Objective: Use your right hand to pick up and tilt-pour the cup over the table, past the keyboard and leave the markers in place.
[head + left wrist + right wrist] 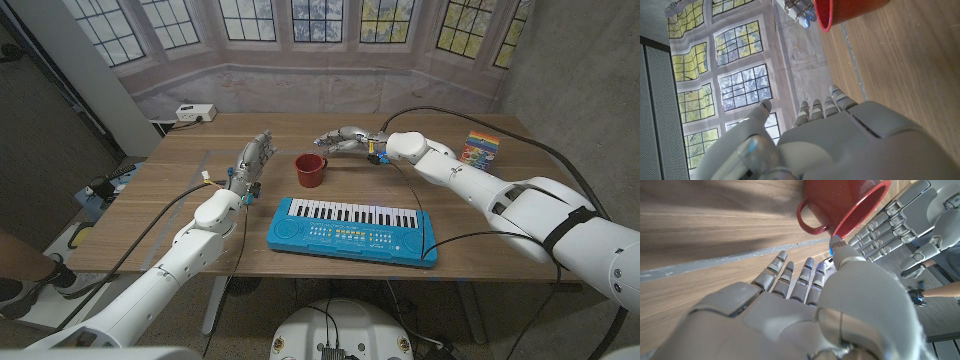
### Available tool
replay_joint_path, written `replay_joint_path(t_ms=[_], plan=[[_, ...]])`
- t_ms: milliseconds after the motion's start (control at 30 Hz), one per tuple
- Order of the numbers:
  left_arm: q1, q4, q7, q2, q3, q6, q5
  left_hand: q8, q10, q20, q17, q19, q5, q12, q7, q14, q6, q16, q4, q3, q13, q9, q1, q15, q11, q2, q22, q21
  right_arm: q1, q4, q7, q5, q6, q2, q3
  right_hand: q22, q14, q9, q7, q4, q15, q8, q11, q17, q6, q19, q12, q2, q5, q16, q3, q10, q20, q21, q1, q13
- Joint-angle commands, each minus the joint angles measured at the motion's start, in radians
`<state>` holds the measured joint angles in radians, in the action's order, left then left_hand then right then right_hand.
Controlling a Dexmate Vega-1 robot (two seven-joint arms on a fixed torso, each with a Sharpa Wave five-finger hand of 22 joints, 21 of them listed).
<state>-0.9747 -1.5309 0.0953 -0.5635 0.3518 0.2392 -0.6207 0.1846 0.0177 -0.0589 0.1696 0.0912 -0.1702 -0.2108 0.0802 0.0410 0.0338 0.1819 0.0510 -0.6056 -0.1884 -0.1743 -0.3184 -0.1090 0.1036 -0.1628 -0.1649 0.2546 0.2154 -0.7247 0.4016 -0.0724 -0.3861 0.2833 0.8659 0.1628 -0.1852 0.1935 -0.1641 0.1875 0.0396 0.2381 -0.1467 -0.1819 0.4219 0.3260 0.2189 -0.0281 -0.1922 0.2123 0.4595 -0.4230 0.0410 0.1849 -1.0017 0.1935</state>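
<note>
Red cup upright on table, behind blue keyboard. Right hand just beyond cup, fingers spread, empty. Left hand left of cup, fingers straight, empty. Marker box far right.

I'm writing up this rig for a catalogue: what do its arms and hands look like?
Both arms are glossy white rounded shells; the right arm has a black band. Thin black cables run along each. The left hand and right hand are silver-grey metal with segmented fingers.
</note>
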Motion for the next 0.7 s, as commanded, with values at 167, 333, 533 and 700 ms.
replay_joint_path(t_ms=[167,333,533,700], plan=[[0.002,0.004,-0.005,0.001,0.001,-0.005,-0.008,-0.003,-0.009,0.000,0.003,0.009,-0.004,-0.001,-0.003,-0.004,-0.001,-0.001,0.000,-0.005,-0.002,-0.003,0.010,-0.006,0.003,-0.003,-0.006,-0.004,-0.083,0.241,0.026,0.016,-0.107,-0.101,0.042,0.003,-0.014,0.001,0.000,-0.003,0.087,0.005,0.000,-0.001,0.014,0.000,0.000,0.006,0.001,0.006,0.002,-0.010,0.059,0.002,-0.020,0.004],[0.001,0.002,-0.003,0.000,0.000,-0.007,-0.008,-0.003,-0.010,-0.001,0.002,0.010,-0.004,-0.001,-0.003,-0.004,-0.001,-0.001,0.000,-0.006,-0.002,-0.003,0.010,-0.006,0.004,-0.003,-0.006,-0.006,-0.090,0.263,0.025,0.016,-0.118,-0.107,0.050,0.003,-0.016,0.001,0.000,-0.006,0.087,0.006,-0.002,-0.001,0.021,0.001,0.001,0.013,0.002,0.005,-0.002,-0.019,0.058,0.002,-0.022,0.005],[-0.001,0.000,-0.004,-0.002,0.000,-0.009,-0.011,-0.003,-0.009,-0.001,0.002,0.011,-0.004,0.000,-0.004,-0.004,-0.001,-0.001,0.000,-0.007,-0.002,-0.003,0.011,-0.006,0.003,-0.003,-0.006,-0.007,-0.094,0.270,0.030,0.015,-0.122,-0.107,0.056,0.003,-0.022,0.002,-0.002,-0.008,0.090,0.008,-0.001,-0.001,0.030,0.001,-0.001,0.017,0.002,0.007,-0.005,-0.020,0.060,0.002,-0.023,0.005],[-0.004,-0.003,-0.004,-0.003,0.000,-0.013,-0.013,-0.003,-0.009,-0.001,0.002,0.012,-0.004,0.000,-0.006,-0.005,-0.002,-0.002,0.000,-0.007,-0.002,-0.003,0.011,-0.006,0.002,-0.003,-0.006,-0.009,-0.094,0.270,0.037,0.012,-0.120,-0.106,0.058,0.003,-0.026,0.002,-0.003,-0.010,0.092,0.009,-0.001,-0.001,0.035,0.001,-0.003,0.021,0.003,0.007,-0.008,-0.021,0.060,0.002,-0.024,0.005]])
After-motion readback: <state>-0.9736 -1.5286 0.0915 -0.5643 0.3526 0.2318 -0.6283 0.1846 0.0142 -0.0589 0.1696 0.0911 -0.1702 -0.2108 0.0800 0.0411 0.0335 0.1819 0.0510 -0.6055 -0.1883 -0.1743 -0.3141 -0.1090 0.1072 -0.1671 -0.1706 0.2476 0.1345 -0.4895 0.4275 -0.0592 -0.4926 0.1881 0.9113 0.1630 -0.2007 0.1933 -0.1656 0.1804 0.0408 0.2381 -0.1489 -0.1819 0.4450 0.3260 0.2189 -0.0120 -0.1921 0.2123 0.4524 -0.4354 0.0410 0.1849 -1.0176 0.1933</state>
